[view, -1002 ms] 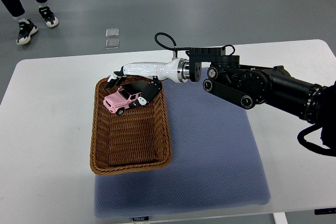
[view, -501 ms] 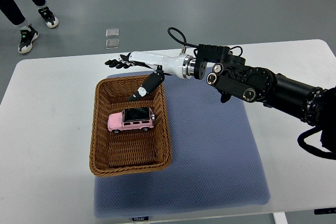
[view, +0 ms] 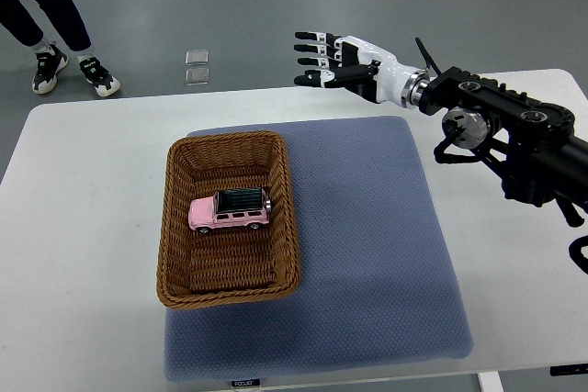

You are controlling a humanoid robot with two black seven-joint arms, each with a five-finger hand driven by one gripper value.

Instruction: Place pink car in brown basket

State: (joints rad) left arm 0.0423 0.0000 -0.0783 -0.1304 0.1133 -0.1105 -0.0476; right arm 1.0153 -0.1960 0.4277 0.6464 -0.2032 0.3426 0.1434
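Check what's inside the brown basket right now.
Just the pink car, sitting upright on its wheels near the middle of the basket. The rest of the wicker floor is bare. Whatever is directly under the car is covered. The right hand is open, well clear.

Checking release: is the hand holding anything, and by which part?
Nothing held. The right hand is open above the table's far edge; the small pink toy car lies in the brown wicker basket.
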